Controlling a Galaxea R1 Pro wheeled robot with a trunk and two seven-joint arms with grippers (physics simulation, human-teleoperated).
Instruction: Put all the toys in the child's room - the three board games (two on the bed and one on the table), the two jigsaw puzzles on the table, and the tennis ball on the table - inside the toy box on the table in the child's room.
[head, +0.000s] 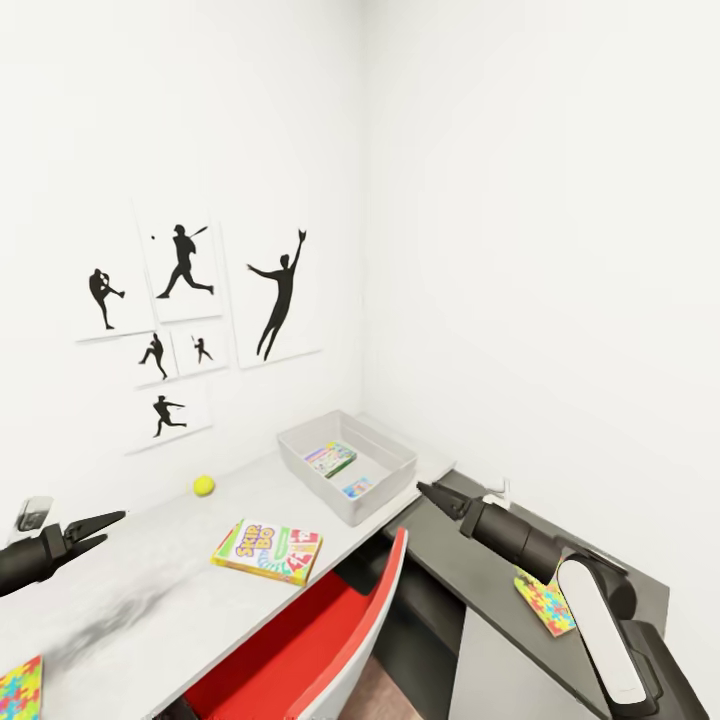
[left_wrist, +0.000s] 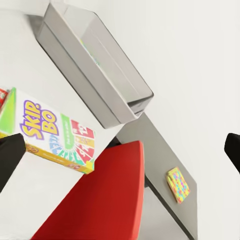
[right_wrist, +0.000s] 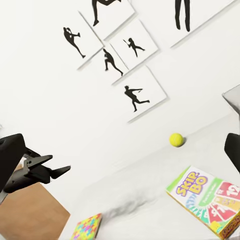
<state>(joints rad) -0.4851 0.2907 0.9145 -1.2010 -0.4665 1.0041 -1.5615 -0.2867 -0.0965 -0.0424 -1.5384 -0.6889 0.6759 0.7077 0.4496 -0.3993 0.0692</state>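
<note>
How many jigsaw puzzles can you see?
2. One jigsaw puzzle lies on the white table's near corner by the left arm; the other jigsaw puzzle lies on the dark desk, partly behind the right arm.

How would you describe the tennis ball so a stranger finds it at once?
Look at the white table under the wall pictures. To the left of the grey toy box and the Skip-Bo game, near the wall, lies the tennis ball: the only small, round, yellow thing there.

Open tabletop (head: 150, 590) is lying between tennis ball (head: 204, 485) and Skip-Bo box (head: 267, 551); the red chair (head: 300, 650) is blocking near access.
</note>
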